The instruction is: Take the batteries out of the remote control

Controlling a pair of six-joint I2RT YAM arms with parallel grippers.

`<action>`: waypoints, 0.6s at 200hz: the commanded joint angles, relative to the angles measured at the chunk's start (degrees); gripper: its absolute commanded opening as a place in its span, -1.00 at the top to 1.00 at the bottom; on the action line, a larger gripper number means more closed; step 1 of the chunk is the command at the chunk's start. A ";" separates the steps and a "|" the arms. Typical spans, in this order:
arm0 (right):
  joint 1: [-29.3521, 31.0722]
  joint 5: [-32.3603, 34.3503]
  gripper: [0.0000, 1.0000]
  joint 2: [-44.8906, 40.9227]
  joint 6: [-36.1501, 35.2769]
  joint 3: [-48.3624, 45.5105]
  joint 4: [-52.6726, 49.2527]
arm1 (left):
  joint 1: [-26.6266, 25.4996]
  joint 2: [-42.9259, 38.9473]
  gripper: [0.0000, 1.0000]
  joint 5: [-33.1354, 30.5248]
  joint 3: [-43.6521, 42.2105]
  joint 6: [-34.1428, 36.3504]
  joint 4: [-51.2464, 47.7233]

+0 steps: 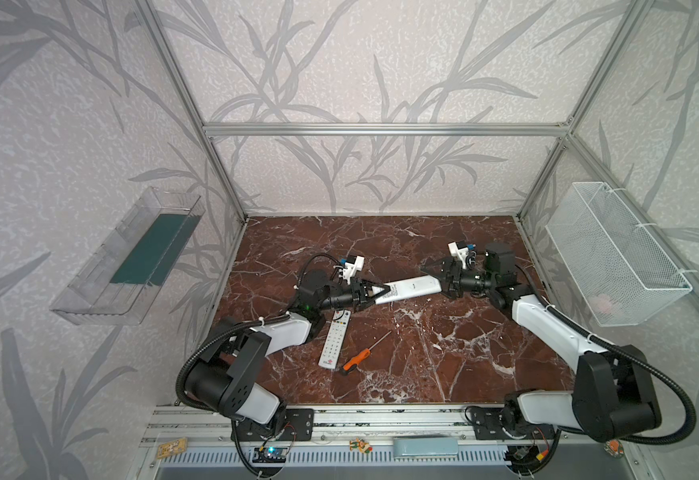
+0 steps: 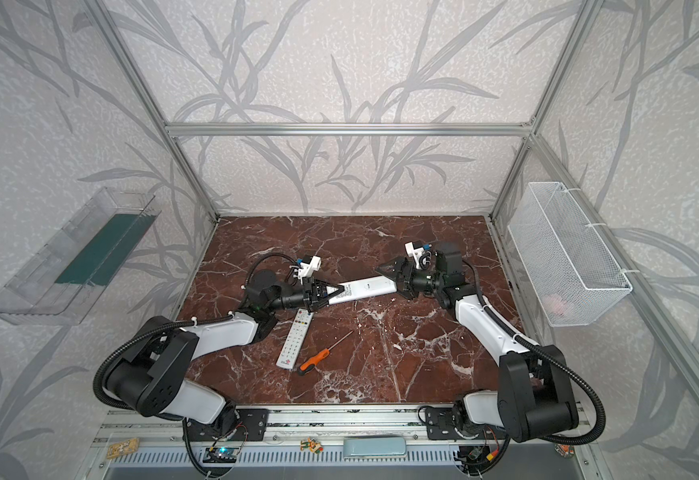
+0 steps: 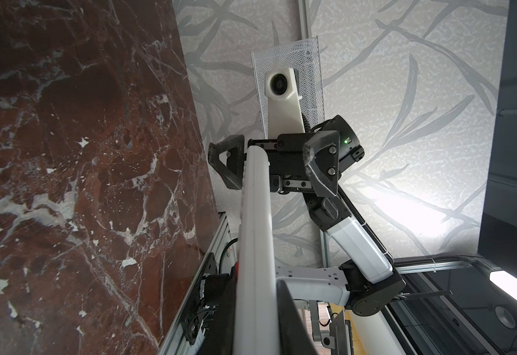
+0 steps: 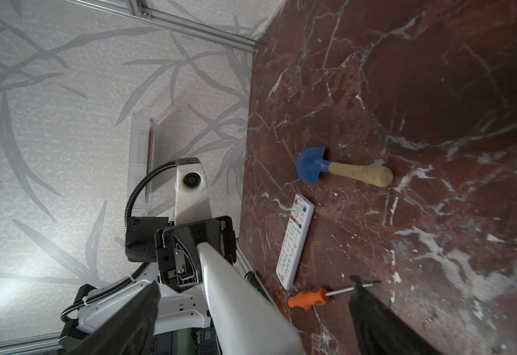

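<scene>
Pinches one end of the white remote (image 1: 412, 289) in the left gripper (image 1: 377, 294), with the right gripper (image 1: 435, 280) spread wide around the other.

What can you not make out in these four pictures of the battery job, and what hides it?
- Batteries: none visible anywhere; held remote too small in both top views, foreshortened in both wrist views.
- Flat remote: underside hidden against the table.
- Blue scoop: absent from both top views, probably under the left arm.
- Pinkish thing in the wire basket: blurred by mesh in a top view.
</scene>
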 commanded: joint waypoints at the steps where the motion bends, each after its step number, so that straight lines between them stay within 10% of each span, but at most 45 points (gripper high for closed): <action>1: -0.84 4.22 -0.98 -2.56 -8.82 4.00 -14.83 | -0.20 -1.74 0.94 2.16 2.94 5.08 -6.41; 120: -2.35 18.89 -0.98 -4.89 -29.26 13.62 -44.68 | -0.18 -5.19 0.97 -3.41 16.45 38.65 -59.95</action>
